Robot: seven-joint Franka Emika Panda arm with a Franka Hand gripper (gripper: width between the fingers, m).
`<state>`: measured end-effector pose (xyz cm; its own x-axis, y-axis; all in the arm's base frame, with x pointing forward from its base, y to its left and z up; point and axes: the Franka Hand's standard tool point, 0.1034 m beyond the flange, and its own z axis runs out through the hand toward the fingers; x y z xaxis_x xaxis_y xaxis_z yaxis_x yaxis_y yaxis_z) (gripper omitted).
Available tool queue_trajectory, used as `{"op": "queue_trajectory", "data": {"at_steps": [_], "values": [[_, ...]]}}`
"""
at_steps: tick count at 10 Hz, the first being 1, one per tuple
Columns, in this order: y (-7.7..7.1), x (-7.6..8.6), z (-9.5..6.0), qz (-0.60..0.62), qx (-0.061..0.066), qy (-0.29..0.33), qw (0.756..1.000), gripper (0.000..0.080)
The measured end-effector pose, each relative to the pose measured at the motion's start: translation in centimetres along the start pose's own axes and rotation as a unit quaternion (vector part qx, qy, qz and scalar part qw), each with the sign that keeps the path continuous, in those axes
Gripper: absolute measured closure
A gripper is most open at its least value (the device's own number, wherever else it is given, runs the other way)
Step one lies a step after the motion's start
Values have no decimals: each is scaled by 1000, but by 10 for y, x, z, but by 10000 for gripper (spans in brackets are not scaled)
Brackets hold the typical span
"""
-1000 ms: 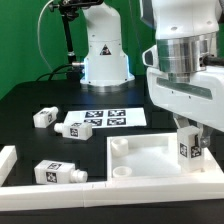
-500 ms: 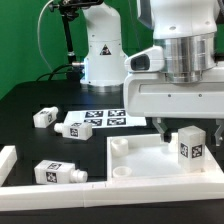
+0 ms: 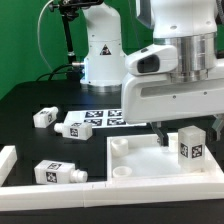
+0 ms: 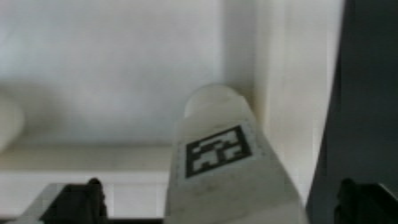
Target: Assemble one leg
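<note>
Upright on the white panel [image 3: 160, 160]: the leg [image 3: 190, 145]. Around its top, gripper [image 3: 188, 127] spread open, gripping nothing, fingers [image 4: 71, 203] clear.

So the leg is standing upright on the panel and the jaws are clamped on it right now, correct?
Not quite. The leg does stand upright on the panel, but the jaws are not clamped on it: the exterior view shows the gripper open around the top of the leg, and the wrist view shows the fingers apart on either side.
</note>
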<state>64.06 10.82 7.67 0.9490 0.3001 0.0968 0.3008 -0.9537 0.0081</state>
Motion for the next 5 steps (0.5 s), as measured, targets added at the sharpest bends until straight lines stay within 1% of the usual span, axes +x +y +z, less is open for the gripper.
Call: {"op": "queue_trajectory", "data": {"at_steps": [2, 3, 4, 5], "values": [[0, 0, 0, 26, 1, 0, 1000, 150], [0, 0, 0, 42, 2, 0, 999, 288], [0, 0, 0, 75, 2, 0, 997, 470], [0, -1, 1, 109, 2, 0, 994, 514]]}}
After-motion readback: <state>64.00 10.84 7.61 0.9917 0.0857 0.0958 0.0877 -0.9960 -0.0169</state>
